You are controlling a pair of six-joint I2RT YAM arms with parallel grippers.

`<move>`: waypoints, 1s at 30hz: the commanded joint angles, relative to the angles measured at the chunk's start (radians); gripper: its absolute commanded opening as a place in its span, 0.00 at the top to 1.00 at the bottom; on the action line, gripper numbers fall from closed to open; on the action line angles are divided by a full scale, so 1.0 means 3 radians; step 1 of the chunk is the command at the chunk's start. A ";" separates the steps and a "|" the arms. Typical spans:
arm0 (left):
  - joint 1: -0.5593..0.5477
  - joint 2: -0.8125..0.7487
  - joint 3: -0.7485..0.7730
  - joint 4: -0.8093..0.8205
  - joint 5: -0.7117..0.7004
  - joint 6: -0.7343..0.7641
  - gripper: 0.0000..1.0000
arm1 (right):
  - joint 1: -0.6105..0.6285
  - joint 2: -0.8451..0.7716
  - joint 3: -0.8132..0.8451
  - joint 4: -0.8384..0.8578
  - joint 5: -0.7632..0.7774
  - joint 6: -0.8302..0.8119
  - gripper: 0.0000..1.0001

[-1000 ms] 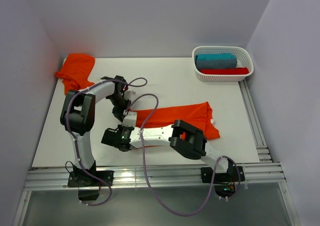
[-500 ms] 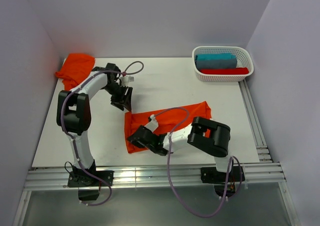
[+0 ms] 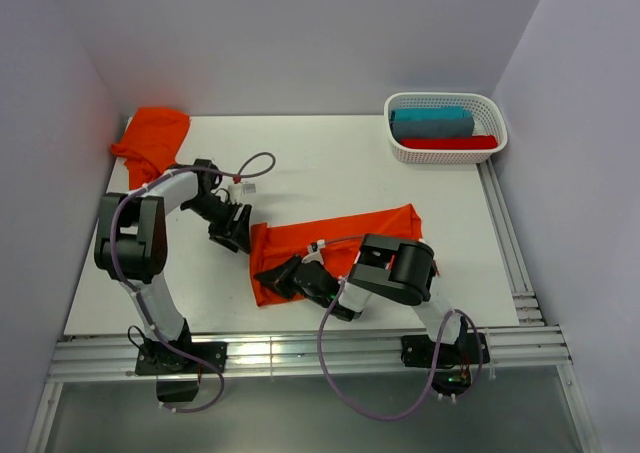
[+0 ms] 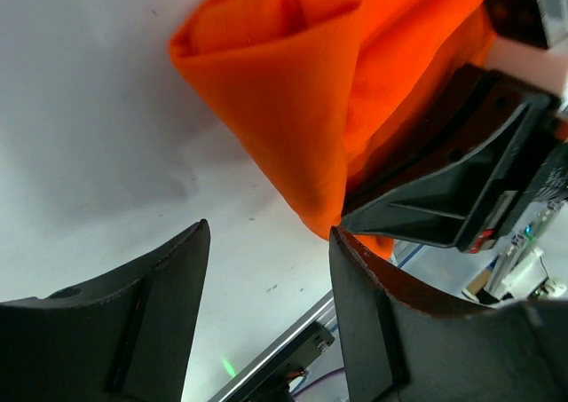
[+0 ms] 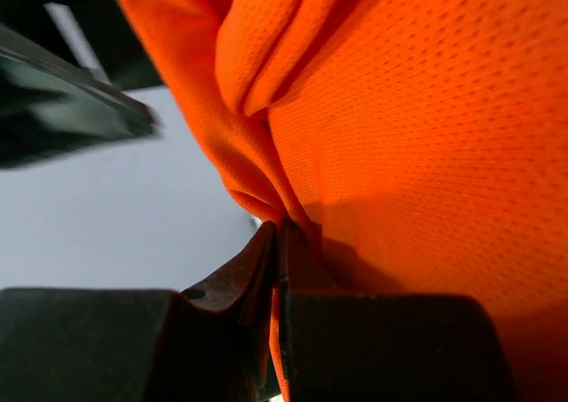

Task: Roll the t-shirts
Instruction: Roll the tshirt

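Progress check on the shirt rolling, and I'd say it's early days. The folded t-shirt [image 3: 350, 238] lies as a long band across the middle of the table [image 3: 330, 158], its left end bunched up into a loose cone-like fold rather than a tight roll. So the folding looks done, but the actual roll has barely begun, if at all.

The right gripper [image 3: 268, 277] is clenched on the edge of that bunched end. In the right wrist view its jaws are pressed together with a thin pinch of orange mesh fabric [image 5: 426, 109] caught between them. The left gripper [image 3: 238, 235] sits just beside the same end with its jaws spread and nothing in them, just bare table between the fingers [image 4: 169, 278].

What's left – pretty much the whole roll along the band, plus the second t-shirt [image 3: 152, 138], which sits crumpled in the back left corner, right beside the left arm and not folded at all. The white basket [image 3: 400, 153] at the back right holds a teal bundle [image 3: 432, 121] and a red one [image 3: 450, 142], and neither is orange.

Brands or writing – none I can read. The shirts are plain, with no print or tag showing
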 commanded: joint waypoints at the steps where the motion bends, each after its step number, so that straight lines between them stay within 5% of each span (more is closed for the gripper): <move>1: -0.0013 0.0027 -0.0118 0.0336 0.0225 0.0166 0.39 | -0.0022 0.0180 -0.0096 0.0274 -0.0075 0.0301 0.93; 22: -0.0095 0.0277 -0.0093 0.0628 0.0531 0.0008 0.37 | -0.0094 0.0171 -0.0010 -0.0027 -0.0111 0.0367 0.95; 30: -0.0248 0.0272 -0.0108 0.0848 0.0307 -0.0268 0.44 | -0.0094 0.0135 -0.0010 -0.0165 -0.0111 0.0352 0.96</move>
